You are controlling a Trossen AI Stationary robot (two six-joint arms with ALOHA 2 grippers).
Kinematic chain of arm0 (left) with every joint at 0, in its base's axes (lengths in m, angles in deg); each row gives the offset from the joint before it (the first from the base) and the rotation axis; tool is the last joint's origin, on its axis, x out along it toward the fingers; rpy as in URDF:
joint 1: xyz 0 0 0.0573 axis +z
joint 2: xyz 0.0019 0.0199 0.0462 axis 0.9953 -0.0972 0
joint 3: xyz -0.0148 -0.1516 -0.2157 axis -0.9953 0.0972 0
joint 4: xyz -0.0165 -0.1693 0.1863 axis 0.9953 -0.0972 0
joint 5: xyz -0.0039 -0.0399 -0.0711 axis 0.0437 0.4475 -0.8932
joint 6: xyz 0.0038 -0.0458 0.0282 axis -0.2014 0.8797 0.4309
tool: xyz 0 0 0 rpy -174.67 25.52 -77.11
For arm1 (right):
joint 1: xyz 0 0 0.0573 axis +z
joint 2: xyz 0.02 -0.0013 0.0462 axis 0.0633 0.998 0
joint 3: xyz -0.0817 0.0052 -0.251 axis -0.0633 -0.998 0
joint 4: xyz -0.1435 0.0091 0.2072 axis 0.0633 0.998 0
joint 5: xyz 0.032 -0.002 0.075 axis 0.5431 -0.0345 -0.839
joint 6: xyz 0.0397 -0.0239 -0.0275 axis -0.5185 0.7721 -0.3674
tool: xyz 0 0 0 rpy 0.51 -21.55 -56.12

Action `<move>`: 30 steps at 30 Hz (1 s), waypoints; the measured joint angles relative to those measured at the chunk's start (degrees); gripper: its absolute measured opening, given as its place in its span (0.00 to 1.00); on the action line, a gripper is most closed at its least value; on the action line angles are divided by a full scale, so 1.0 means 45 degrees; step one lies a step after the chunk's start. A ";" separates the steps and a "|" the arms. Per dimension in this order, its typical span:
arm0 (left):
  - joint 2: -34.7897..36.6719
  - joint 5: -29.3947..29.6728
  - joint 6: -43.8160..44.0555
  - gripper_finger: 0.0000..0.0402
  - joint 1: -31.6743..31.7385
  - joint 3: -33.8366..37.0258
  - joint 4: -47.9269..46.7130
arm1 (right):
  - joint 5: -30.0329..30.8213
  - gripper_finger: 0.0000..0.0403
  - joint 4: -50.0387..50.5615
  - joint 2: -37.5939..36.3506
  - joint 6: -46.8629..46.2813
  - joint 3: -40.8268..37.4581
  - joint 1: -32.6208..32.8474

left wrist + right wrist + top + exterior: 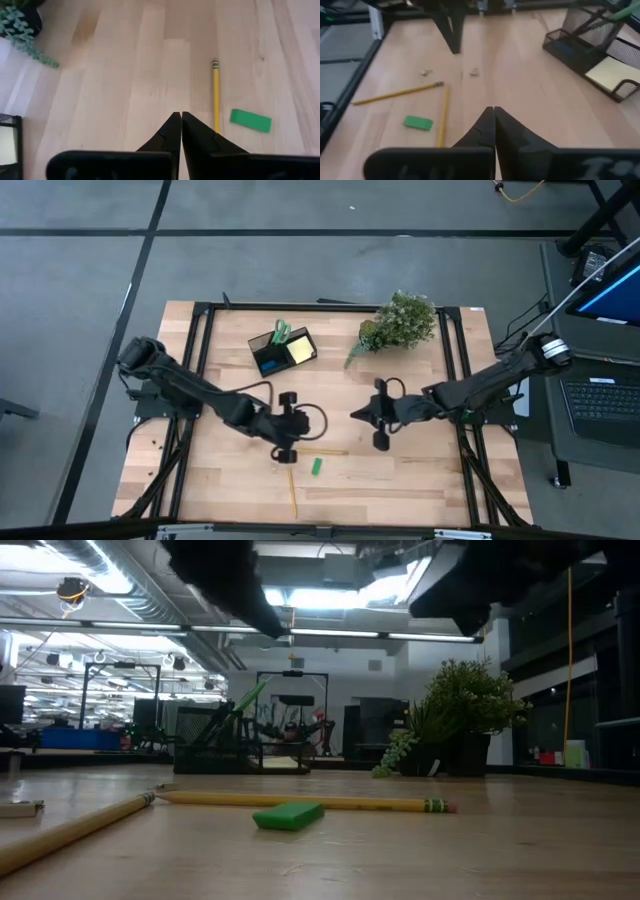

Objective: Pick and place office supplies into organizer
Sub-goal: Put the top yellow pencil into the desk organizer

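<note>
The left end effector (287, 425) hovers over the middle of the pale wooden slatted table (400, 480), its two dark fingers (172, 131) pressed together and holding nothing. The right end effector (372, 416) hangs just across from it, its fingers (487, 122) likewise pressed together and empty. Near the left end effector lie a small flat green block (316, 466) and two long yellow pencils (322, 451), one beside the block and one running toward the table's front edge. Farther back stands the black mesh desk organizer (283, 349), holding green-handled scissors (280, 332), a pale yellow sticky-note pad (300, 350) and what seems a blue item (270, 365). A leafy green potted plant (400, 322) stands beside it.
</note>
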 joint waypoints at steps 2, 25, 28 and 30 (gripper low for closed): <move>-0.0434 -0.0133 -0.0005 0.05 0.0027 -0.0804 -0.0763 | -0.0005 0.01 -0.0405 -0.0090 -0.0008 -0.0327 0.0156; -0.3952 -0.3478 0.0680 0.40 0.0761 -0.3391 -0.2269 | 0.0000 0.04 -0.0563 -0.0093 0.0329 -0.1044 0.0478; -0.4232 -0.3483 0.0362 0.40 0.0763 -0.3391 -0.2265 | 0.0000 0.04 -0.0499 -0.0093 0.0351 -0.1044 0.0478; -0.4371 -0.3468 -0.0002 0.40 0.0717 -0.3391 -0.2134 | 0.0000 0.04 -0.0494 -0.0093 0.0369 -0.1044 0.0478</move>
